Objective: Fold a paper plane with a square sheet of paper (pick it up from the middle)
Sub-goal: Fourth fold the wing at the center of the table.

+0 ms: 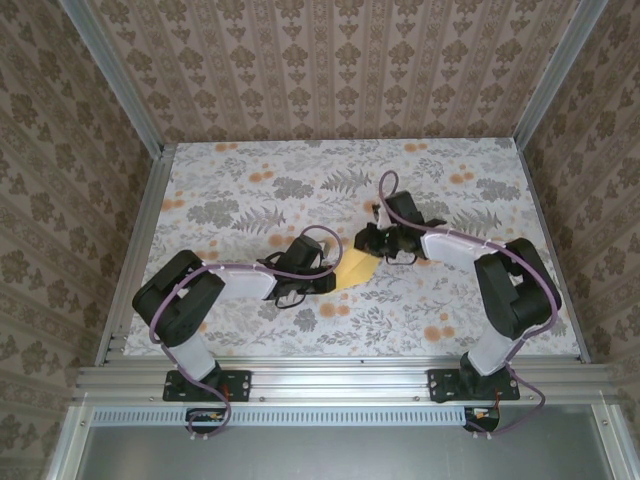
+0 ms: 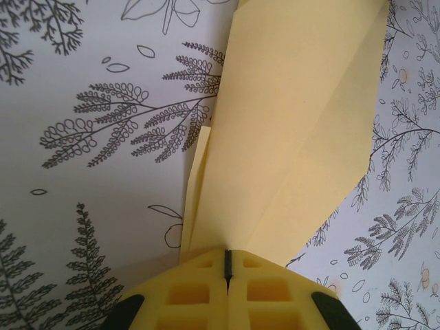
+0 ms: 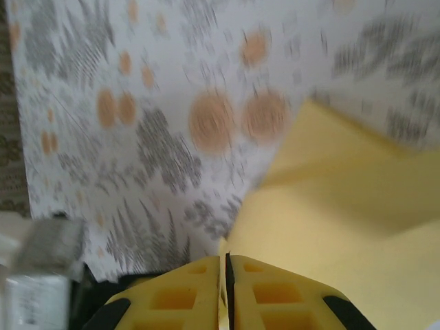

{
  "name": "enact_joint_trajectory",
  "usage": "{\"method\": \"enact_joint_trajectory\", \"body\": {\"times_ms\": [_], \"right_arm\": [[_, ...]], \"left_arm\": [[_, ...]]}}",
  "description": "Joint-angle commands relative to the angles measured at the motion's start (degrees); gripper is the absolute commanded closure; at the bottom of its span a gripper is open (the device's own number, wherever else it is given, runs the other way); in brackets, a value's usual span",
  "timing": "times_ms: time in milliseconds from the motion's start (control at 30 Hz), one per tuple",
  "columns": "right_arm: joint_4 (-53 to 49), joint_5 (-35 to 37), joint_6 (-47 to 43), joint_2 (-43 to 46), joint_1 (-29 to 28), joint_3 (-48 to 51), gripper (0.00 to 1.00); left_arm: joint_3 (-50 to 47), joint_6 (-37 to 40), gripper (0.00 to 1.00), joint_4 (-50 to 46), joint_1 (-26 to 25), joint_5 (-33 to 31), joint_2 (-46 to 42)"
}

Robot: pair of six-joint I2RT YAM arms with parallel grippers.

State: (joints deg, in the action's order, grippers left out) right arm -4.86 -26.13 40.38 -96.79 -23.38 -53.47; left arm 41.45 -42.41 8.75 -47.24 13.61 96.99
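Left pincer (image 2: 227, 260) clamping folded yellow paper (image 2: 295, 137), right pincer slightly open

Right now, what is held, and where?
Left hand pinches the folded pale-yellow paper sheet at its narrow end; right hand is slightly open near its opposite edge.

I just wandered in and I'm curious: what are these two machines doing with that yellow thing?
Two robot arms are working on a sheet of yellow paper in the middle of the flower-patterned table. The left pincer is shut on one end of it. The right pincer is slightly open near the other end and isn't gripping it. The paper already shows folds and a tapered shape, so it looks like a paper plane partly made, not finished.
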Motion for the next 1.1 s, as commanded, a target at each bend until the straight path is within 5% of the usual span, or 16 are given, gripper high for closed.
{"method": "enact_joint_trajectory", "body": {"times_ms": [0, 467, 767, 1067], "right_arm": [[4.22, -3.21, 3.87, -1.77, -0.69, 3.02, 0.87], [13.04, -7.42, 7.59, -10.51, -0.12, 4.31, 0.88], [18.72, -10.75, 8.85, -8.01, -0.22, 5.7, 0.88], [14.44, -8.26, 8.34, -11.9, -0.97, 2.85, 0.89]], "left_arm": [[-1.64, 1.26, 1.0, -10.99, -0.56, -2.05, 1.36], [-1.73, 1.65, 1.0, -11.28, -0.56, -1.39, 1.54], [-1.24, 1.52, 1.0, -11.58, -0.57, -1.47, 1.4], [-0.86, 1.3, 1.0, -11.91, -0.56, -1.68, 1.48]]}}
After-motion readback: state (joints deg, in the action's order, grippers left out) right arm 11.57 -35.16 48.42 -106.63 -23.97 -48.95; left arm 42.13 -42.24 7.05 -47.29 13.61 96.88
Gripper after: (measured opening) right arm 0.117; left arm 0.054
